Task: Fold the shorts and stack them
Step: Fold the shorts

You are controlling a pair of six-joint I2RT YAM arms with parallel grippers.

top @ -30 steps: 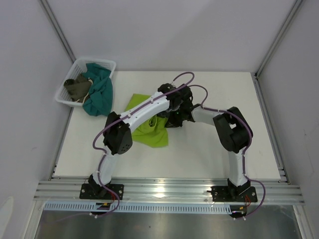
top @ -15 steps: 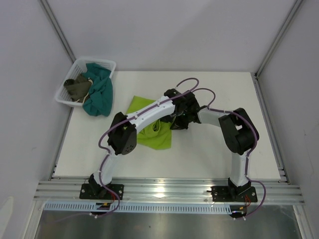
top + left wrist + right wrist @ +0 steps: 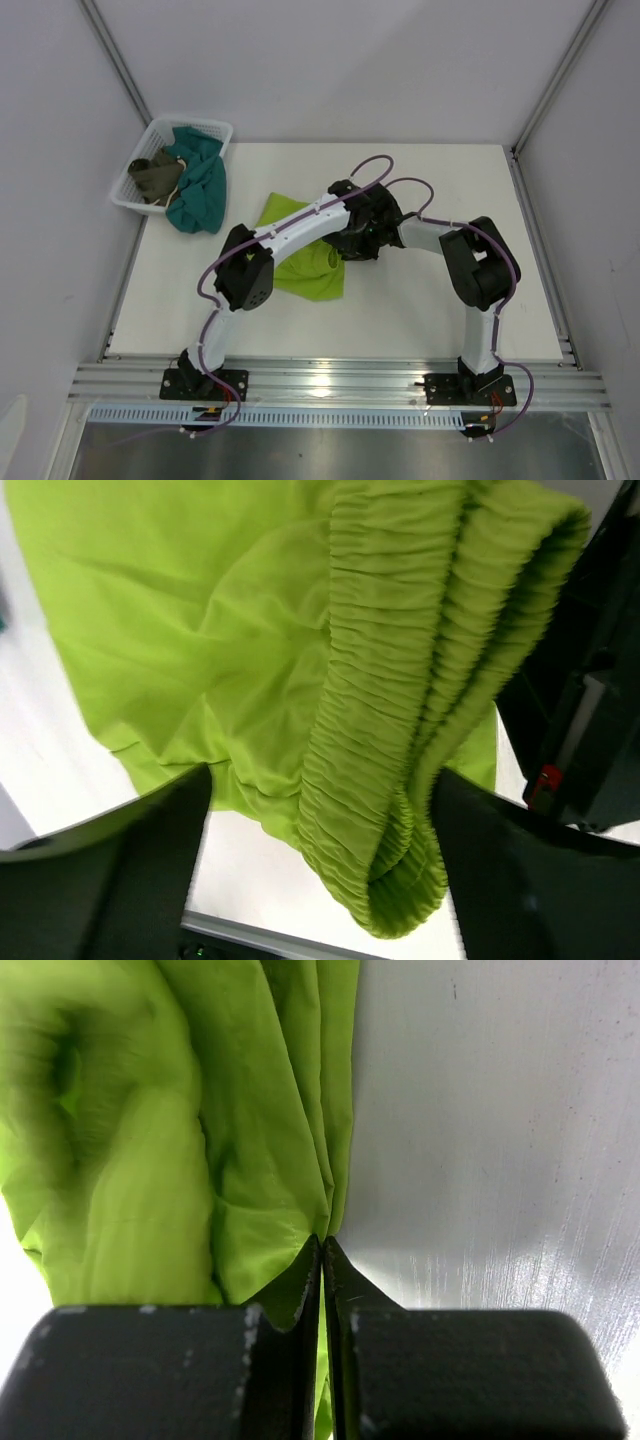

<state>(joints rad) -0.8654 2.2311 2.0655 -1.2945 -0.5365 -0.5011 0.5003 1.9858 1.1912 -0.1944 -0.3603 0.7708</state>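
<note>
Jaws: right gripper (image 3: 322, 1245) pinched shut on a fold of the shorts (image 3: 312, 272). Left gripper (image 3: 320, 778) spread wide, with the bunched waistband (image 3: 400, 680) hanging between its fingers; contact unclear. Shorts lie left of centre on the table (image 3: 440, 310). Top view: arms cover both grippers and the shorts' right edge.

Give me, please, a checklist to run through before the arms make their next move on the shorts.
1. Right gripper shut on the shorts, at an edge: ok.
2. Left gripper open, waistband loose between its fingers: ok.
3. Shorts lying flat: not ok, bunched.
4. Bare table to the right of the shorts: ok.
5. Teal garment apart from the shorts: ok.
</note>
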